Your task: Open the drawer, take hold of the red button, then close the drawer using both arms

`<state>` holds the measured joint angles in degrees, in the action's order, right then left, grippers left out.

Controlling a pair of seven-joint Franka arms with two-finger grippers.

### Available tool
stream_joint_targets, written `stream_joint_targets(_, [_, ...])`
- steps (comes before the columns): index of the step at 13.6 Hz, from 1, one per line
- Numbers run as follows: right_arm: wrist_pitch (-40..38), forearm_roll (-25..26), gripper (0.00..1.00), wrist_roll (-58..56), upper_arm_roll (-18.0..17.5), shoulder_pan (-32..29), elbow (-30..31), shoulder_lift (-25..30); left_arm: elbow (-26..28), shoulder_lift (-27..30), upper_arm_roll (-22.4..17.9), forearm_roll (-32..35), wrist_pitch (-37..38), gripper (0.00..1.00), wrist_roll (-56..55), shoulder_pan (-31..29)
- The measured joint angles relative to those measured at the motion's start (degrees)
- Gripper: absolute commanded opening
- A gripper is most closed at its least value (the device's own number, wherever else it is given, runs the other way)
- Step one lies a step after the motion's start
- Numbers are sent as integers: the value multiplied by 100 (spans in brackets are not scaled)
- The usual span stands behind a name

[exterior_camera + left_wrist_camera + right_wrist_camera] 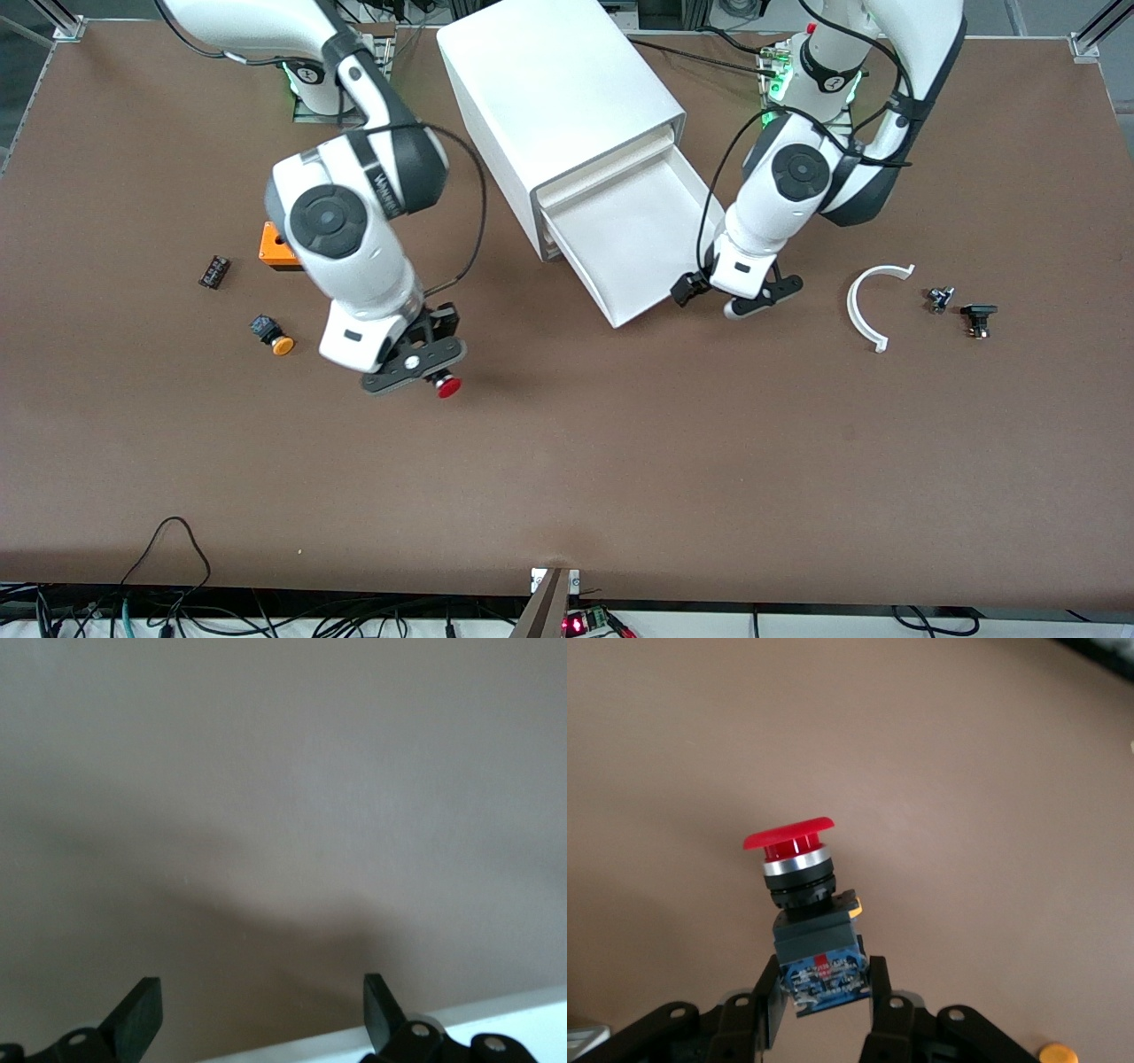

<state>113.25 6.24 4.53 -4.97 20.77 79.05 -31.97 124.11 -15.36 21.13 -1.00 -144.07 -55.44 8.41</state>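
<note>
My right gripper point(431, 376) hangs over bare table toward the right arm's end and is shut on the button point(449, 386). In the right wrist view the gripper point(824, 992) clamps the button's point(799, 873) blue-and-black body, with the red cap pointing away from the fingers. The drawer point(625, 244) stands pulled out of the white cabinet point(549, 97) and shows nothing inside. My left gripper point(713, 301) is low beside the drawer's front corner, open and holding nothing. In the left wrist view its fingers point(142, 1005) stand wide apart over brown table, next to a white drawer edge point(496, 1014).
An orange-capped black button point(273, 335), an orange cube point(276, 246) and a small dark part point(213, 271) lie toward the right arm's end. A white curved piece point(868, 306) and two small dark parts point(941, 299) point(978, 319) lie toward the left arm's end.
</note>
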Motion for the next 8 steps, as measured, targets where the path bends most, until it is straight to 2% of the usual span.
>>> stream_joint_targets(2, [77, -33, 10, 141, 14, -310, 459, 58, 61, 2, 277, 0, -3, 100, -380, -3])
stream_joint_targets(4, [535, -38, 10, 214, 38, -583, 1025, 120, 107, 7, 613, 0, -3, 100, -849, 10])
stream_joint_targets(8, [803, -49, 10, 722, 36, -679, 1645, 213, 261, 20, 1071, 0, 23, 100, -1026, 25])
